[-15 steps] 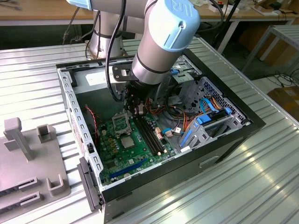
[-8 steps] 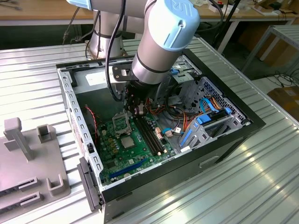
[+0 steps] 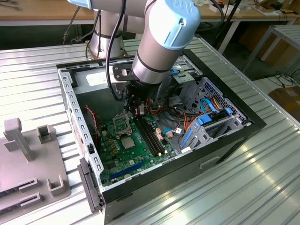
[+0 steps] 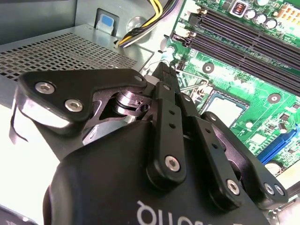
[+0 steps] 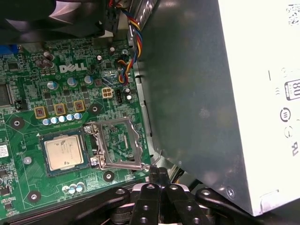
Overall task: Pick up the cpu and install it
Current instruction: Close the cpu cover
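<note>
gripper [image 5: 159,170]: fingers pressed together with nothing between them, low over the motherboard [image 5: 28,93] beside the power supply [image 5: 201,93]
cpu [image 5: 63,153]: flat in its socket, silver top up, uncovered
socket frame [image 5: 117,143]: swung open, just beside the cpu
contact: fingertips near the frame's edge, possibly touching; unclear

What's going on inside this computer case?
A robot arm reaches into the open computer case. The cpu already sits in its socket on the green motherboard, with the metal socket frame hinged open beside it. The gripper, shut with nothing visible in it, hovers close to that frame's edge.
</note>
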Robot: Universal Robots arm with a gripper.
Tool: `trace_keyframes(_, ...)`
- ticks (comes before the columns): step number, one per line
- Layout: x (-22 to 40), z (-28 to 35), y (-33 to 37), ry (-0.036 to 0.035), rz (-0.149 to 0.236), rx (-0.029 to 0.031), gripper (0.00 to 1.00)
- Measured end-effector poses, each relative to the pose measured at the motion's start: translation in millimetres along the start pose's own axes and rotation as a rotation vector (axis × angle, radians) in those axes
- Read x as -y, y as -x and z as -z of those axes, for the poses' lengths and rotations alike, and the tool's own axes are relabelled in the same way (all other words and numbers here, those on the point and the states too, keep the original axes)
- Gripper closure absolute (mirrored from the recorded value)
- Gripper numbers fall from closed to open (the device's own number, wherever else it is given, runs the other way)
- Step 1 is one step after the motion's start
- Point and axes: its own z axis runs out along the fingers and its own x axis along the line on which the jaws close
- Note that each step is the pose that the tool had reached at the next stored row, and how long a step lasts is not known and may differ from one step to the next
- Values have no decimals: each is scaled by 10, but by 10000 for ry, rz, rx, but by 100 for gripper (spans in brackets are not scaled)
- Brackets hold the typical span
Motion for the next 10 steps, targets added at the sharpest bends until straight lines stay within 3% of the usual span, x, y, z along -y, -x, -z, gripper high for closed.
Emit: trace_keyframes(10,-1,16,2,-24,-2,-128,89)
